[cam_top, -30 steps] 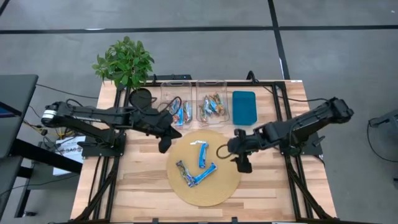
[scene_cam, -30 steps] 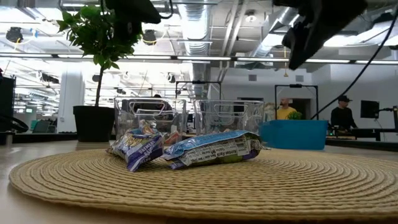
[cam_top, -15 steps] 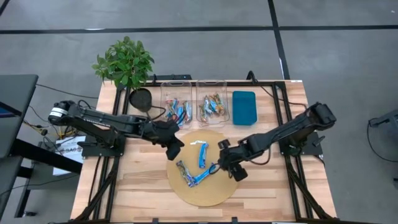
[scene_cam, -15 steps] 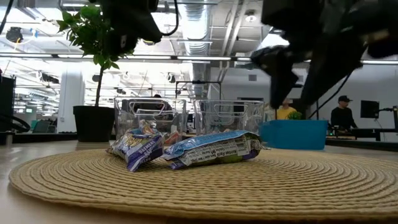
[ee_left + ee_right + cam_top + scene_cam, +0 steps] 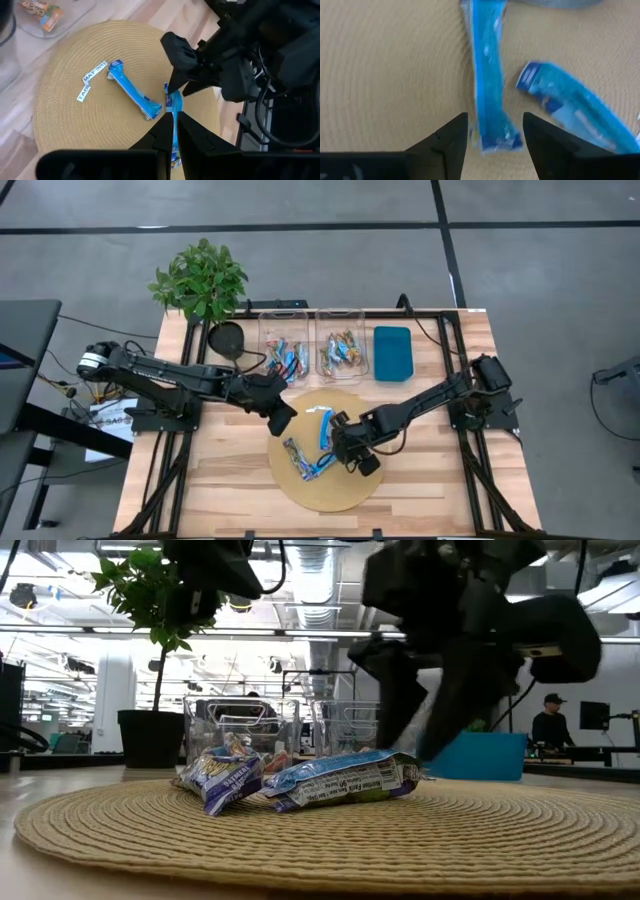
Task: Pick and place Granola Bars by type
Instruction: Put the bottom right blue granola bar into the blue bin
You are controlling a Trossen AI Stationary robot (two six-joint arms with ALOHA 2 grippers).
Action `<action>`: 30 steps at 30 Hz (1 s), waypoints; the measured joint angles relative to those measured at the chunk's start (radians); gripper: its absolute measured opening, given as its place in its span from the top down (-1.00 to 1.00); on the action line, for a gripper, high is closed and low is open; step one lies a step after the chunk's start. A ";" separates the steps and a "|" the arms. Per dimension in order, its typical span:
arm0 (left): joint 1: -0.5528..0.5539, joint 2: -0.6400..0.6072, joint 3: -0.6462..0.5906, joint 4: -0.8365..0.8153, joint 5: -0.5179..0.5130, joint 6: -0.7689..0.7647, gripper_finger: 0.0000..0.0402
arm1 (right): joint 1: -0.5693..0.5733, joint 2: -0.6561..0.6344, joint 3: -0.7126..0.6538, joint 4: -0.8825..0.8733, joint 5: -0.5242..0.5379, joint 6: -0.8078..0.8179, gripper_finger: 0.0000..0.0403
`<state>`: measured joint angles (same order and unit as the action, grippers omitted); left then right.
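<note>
Three granola bars lie flat on a round woven mat [image 5: 330, 490]: a blue bar [image 5: 323, 427], a second blue bar [image 5: 322, 466] and a brownish one [image 5: 294, 451] beside it. My right gripper [image 5: 495, 120] hangs open over the mat, pointing steeply down. Its fingers stand on either side of the second blue bar's right end [image 5: 492, 135] without touching it. My left gripper [image 5: 283, 420] is shut and empty, hovering over the mat's far left edge. More bars fill two clear bins [image 5: 283, 350] [image 5: 342, 348] at the back.
A teal tray [image 5: 393, 352] lies right of the bins. A potted plant [image 5: 200, 280] and a black round object [image 5: 228, 338] stand at the far left corner. People show in the room beyond the table. Bare wood lies near and on both sides of the mat.
My right gripper has swung from the mat's right edge toward the table's left and down, rolling as it went, and now stands over the near blue bar's right end. My left gripper shifted a little down over the mat's far left edge, then kept still. The bars have not moved.
</note>
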<state>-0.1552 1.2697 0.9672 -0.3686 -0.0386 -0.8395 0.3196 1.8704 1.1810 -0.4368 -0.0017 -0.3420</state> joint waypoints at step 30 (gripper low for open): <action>-0.003 0.000 0.001 0.024 -0.002 0.001 0.92 | -0.073 0.059 0.010 0.021 -0.063 0.042 0.92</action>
<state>-0.1585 1.2697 0.9684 -0.3450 -0.0407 -0.8387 0.2471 1.9291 1.1909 -0.4160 -0.0652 -0.3001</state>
